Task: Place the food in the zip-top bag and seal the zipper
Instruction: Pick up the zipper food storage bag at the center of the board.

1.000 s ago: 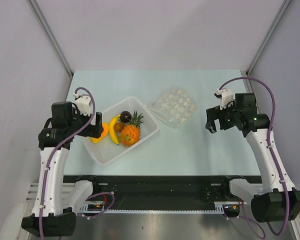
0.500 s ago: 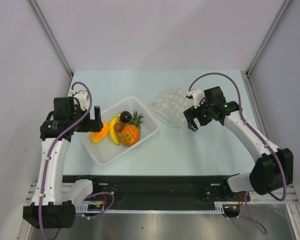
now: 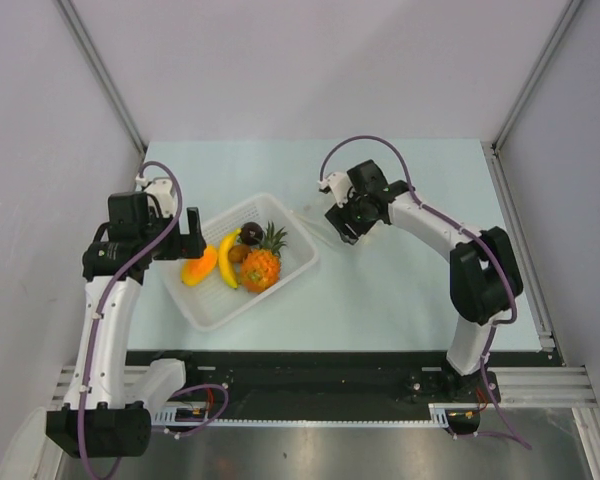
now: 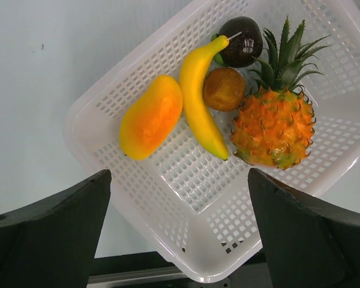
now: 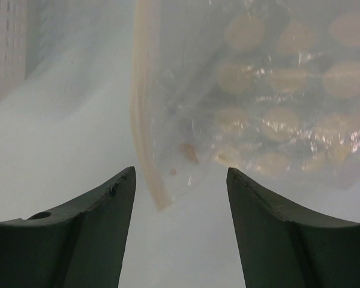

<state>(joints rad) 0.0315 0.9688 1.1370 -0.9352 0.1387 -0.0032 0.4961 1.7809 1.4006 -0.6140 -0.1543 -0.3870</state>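
The food lies in a white perforated basket (image 4: 138, 198): an orange pineapple (image 4: 275, 123), a yellow banana (image 4: 199, 105), an orange piece (image 4: 151, 117), a dark brown round fruit (image 4: 241, 41) and a small brown-orange one (image 4: 224, 89). My left gripper (image 4: 179, 174) is open and empty above the basket's near-left corner (image 3: 193, 245). My right gripper (image 5: 180, 171) is open and low over the clear dotted zip-top bag (image 5: 276, 108). The end of the whitish zipper (image 5: 145, 132) and the bag's corner lie between the jaws. In the top view my right gripper (image 3: 342, 228) covers most of the bag.
The basket (image 3: 270, 292) sits left of centre on the pale blue table, its right corner close to the bag. Its edge shows at the upper left of the right wrist view (image 5: 9, 42). Grey walls enclose the table on three sides.
My right arm has swung left from the table's right side to over the bag. My left arm shifted slightly and has since held still above the basket.
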